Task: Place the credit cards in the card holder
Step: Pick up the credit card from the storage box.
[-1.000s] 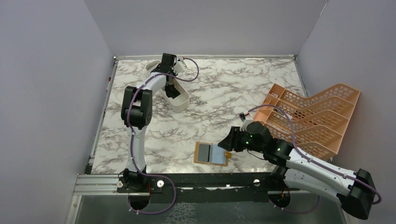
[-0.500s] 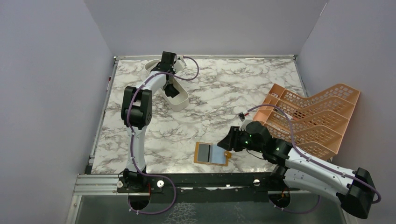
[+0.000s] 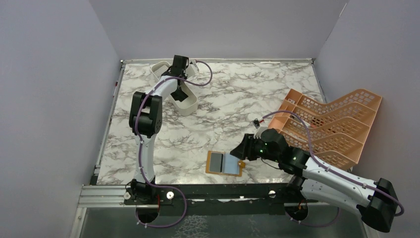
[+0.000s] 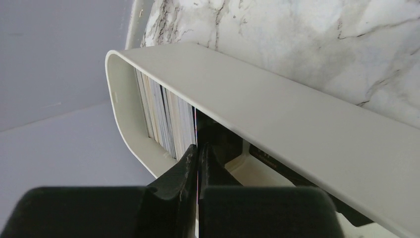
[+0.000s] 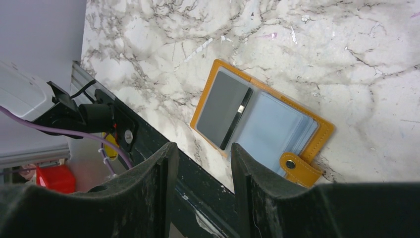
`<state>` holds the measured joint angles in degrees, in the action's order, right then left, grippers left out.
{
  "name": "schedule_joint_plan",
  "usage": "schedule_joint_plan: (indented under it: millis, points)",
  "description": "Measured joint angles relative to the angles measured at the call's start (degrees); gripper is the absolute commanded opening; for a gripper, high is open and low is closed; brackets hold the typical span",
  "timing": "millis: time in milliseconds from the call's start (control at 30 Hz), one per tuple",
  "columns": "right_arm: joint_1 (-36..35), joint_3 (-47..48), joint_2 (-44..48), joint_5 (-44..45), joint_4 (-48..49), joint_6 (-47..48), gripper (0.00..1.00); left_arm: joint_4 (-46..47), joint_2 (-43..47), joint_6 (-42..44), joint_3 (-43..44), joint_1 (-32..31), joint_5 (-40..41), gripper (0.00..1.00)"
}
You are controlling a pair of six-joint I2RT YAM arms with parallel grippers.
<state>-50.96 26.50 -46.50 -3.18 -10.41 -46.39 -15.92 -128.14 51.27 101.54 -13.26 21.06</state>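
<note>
The orange-tan card holder [image 3: 225, 162] lies open flat near the table's front edge. In the right wrist view it [image 5: 322, 130] shows a grey card [image 5: 220, 109] in its left panel and a pale blue panel on the right. My right gripper [image 3: 242, 151] is open and empty, just right of the holder; its tips [image 5: 200, 148] hover over the holder's far edge. My left gripper [image 3: 182, 94] reaches into the white oval tray [image 3: 189, 110] at the far left. It [image 4: 197, 148] is shut on the thin edge of a credit card, beside several upright cards [image 4: 163, 119].
A large orange lattice rack [image 3: 332, 124] stands at the right edge, close behind the right arm. The black front rail [image 5: 163, 163] runs just below the holder. The holder's snap tab [image 5: 297, 168] sticks out toward the right gripper. Grey walls enclose the marble table.
The left wrist and the white tray have shifted slightly; the tray's near end has swung a little left. The right arm and card holder have not moved.
</note>
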Motion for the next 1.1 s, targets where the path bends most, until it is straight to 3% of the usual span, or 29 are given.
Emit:
schedule_joint_plan:
  millis: [433, 867, 967, 1100]
  points:
    - [0.0, 0.0, -0.02, -0.13, 0.92, -0.02, 0.49, -3.91, 4.35, -7.26, -0.22, -3.28, 3.39, 0.0]
    - [0.0, 0.0, 0.13, -0.13, 0.33, -0.07, 0.48, -11.87, 13.86, -28.85, -2.62, -7.34, 9.22, 0.0]
    - [0.0, 0.0, 0.57, -0.13, -0.39, -0.31, 0.48, -13.38, 20.15, -35.71, -7.06, -7.91, 5.11, 0.0]
    - [0.0, 0.0, 1.36, -0.28, -1.29, -0.87, 0.48, -12.15, 31.34, -45.2, -15.93, -7.98, -8.66, 0.0]
